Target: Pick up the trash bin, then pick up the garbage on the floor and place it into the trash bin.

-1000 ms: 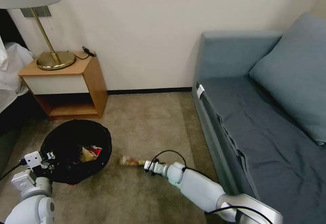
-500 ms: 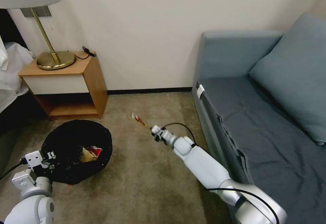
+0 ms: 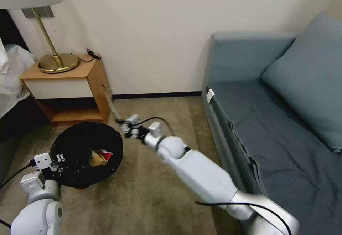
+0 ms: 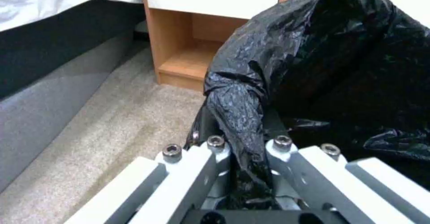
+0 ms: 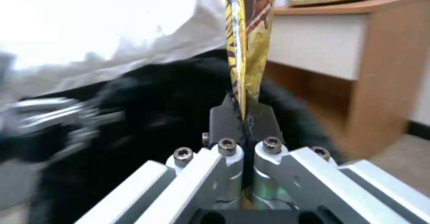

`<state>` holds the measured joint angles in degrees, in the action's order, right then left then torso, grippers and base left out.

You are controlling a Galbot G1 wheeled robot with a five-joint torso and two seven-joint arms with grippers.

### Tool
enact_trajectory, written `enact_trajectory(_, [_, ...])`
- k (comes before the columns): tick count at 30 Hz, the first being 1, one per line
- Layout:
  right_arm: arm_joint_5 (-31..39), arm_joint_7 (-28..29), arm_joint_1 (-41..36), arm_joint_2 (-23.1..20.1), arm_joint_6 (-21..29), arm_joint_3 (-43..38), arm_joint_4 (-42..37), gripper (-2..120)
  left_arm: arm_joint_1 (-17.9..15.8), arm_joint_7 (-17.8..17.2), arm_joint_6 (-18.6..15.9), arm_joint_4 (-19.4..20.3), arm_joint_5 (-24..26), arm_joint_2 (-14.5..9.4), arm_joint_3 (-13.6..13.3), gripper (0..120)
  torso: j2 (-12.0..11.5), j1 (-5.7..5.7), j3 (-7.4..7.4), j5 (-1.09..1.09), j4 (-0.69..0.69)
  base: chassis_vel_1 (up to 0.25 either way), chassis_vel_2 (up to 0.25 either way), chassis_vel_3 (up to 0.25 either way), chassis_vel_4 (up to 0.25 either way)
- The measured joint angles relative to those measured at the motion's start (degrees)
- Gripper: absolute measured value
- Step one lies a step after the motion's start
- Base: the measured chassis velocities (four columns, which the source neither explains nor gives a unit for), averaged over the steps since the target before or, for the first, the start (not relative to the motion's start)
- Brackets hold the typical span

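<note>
Left gripper (image 3: pixel 57 160), near left: clamped on liner at left rim of bin (image 3: pixel 107 137); bin shifted slightly right since a second ago.
Inside bin: earlier litter (image 3: pixel 98 157).
Right gripper (image 3: pixel 123 126): pinched on wrapper (image 3: pixel 108 99), lifted off floor (image 3: pixel 153 188) within last second, swung left, now just right of far rim.
Meaning: pickup done; drop into bin likely pending.
Far left: nightstand (image 3: pixel 71 85).
</note>
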<state>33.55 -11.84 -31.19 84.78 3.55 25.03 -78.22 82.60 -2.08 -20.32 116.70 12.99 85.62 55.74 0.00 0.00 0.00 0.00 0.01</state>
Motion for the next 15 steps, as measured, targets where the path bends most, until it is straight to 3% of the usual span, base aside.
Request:
enact_trajectory(11, [-3.5, -0.9, -3.8, -0.2, 0.5, 5.9, -0.9, 0, 0.6, 0.0, 0.3, 0.5, -0.1, 0.7, 0.0, 3, 0.0, 0.00, 0.00, 0.00, -0.01, 0.000, 0.000, 0.000, 0.000])
enact_trajectory(15, [-4.7, -0.8, -4.1, -0.6, 1.0, 6.5, -0.1, 10, 0.6, 0.0, 0.3, 0.7, -0.3, 0.9, -0.2, 3, 0.0, 0.00, 0.00, 0.00, -0.02, 0.000, 0.000, 0.000, 0.000])
